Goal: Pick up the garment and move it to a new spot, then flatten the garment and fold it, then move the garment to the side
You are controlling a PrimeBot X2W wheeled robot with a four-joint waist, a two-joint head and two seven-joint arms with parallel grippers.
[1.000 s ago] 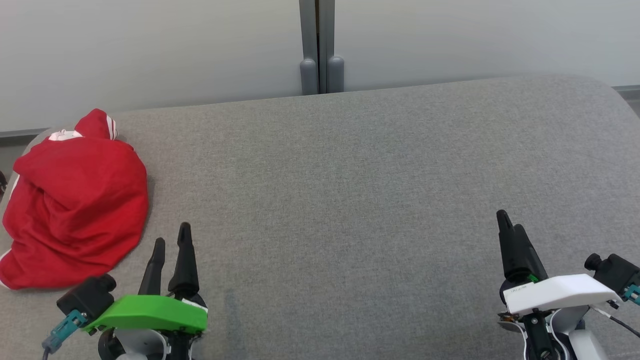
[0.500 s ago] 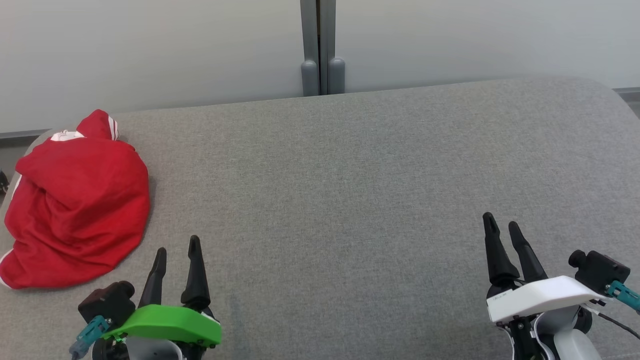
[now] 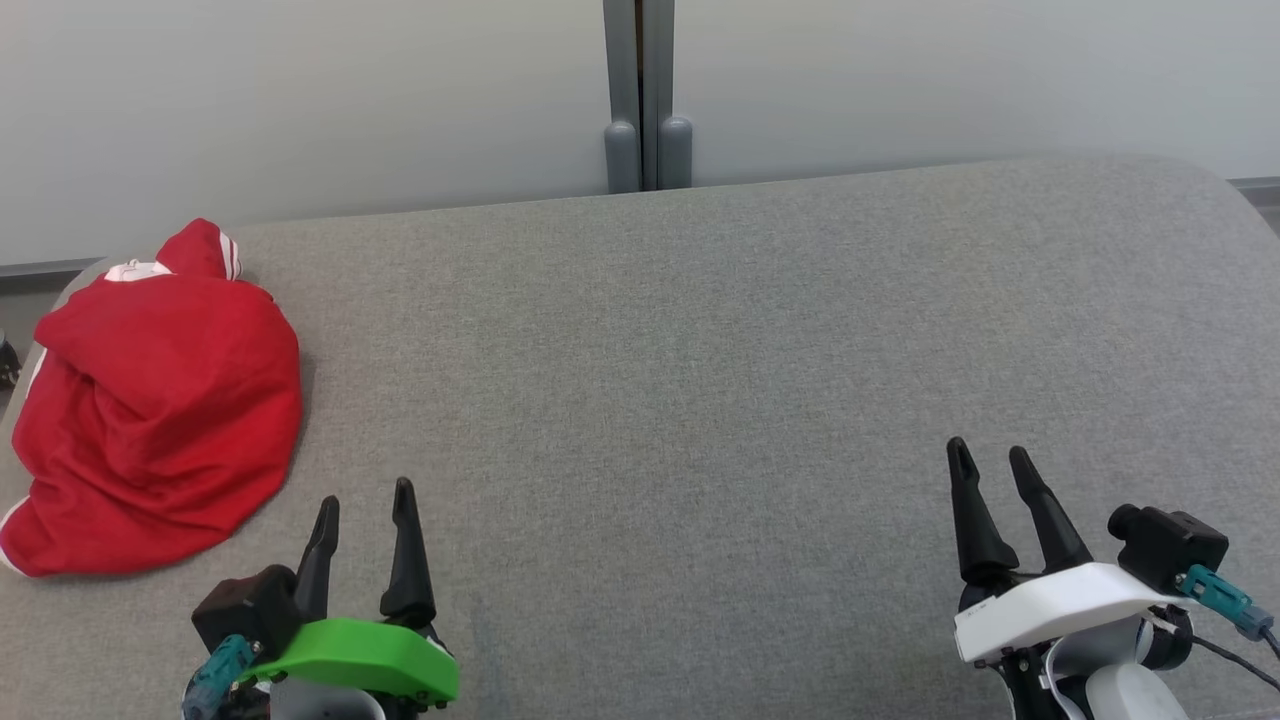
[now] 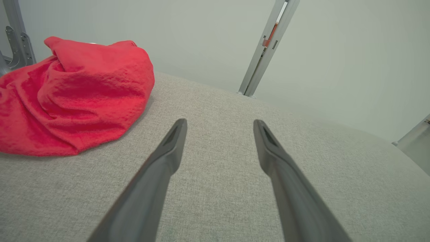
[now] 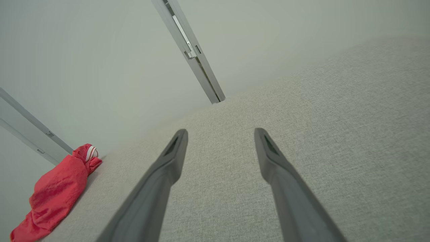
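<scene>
A crumpled red garment (image 3: 155,400) with white trim lies bunched at the far left of the grey fabric surface (image 3: 700,380). The left wrist view has the same garment (image 4: 74,101) at its upper left, and in the right wrist view the garment (image 5: 57,191) sits small at the lower left. My left gripper (image 3: 365,500) stands open just right of and below the garment, apart from it, nothing between its fingers (image 4: 171,148). At the lower right my right gripper (image 3: 987,455) is open and empty, far from the garment.
A pale wall with a grey vertical post (image 3: 640,95) runs behind the surface's far edge. The surface curves off at its left end, near the garment, and at its right end (image 3: 1240,210).
Both grippers have drawn back toward the bottom of the head view. The left one shifted slightly right, the right one slightly left and turned. The garment has not moved.
</scene>
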